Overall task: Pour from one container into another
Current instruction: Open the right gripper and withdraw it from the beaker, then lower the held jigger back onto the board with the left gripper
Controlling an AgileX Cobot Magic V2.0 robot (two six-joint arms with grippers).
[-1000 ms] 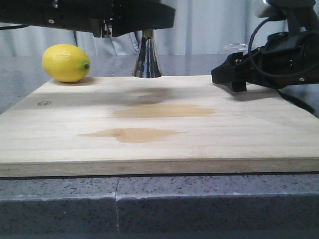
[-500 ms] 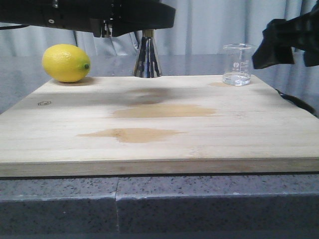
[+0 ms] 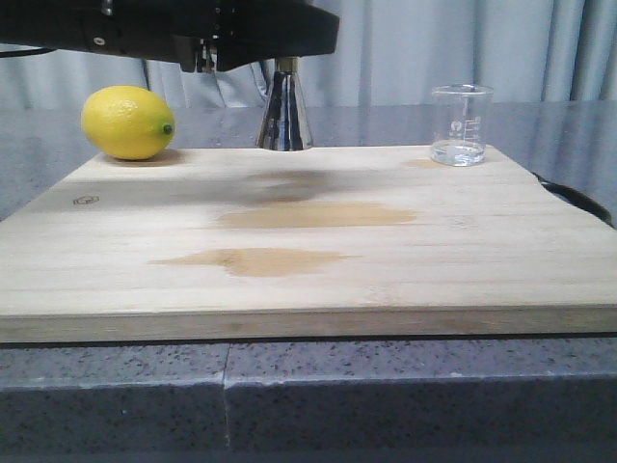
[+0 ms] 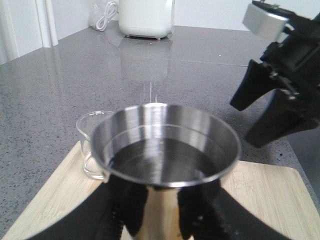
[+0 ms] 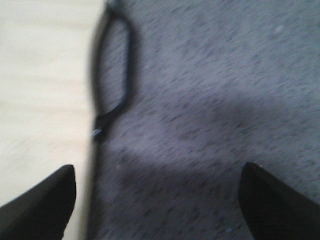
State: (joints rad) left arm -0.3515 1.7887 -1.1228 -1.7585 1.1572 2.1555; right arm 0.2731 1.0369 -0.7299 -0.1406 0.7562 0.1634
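Steel jigger (image 4: 165, 155) stands upright at the far edge of the wooden board (image 3: 308, 251), clamped at its waist between the left gripper (image 4: 160, 210) fingers, liquid showing in its cup. Glass beaker (image 3: 461, 125) sits upright at the board's far right corner, well apart from it. Right gripper (image 5: 155, 200) hangs with jaws spread and empty over the counter past the board's right edge, the farther arm from the beaker.

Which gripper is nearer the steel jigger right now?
Left. The left gripper grips the jigger; the right gripper hangs open over the grey counter, off the board's edge.
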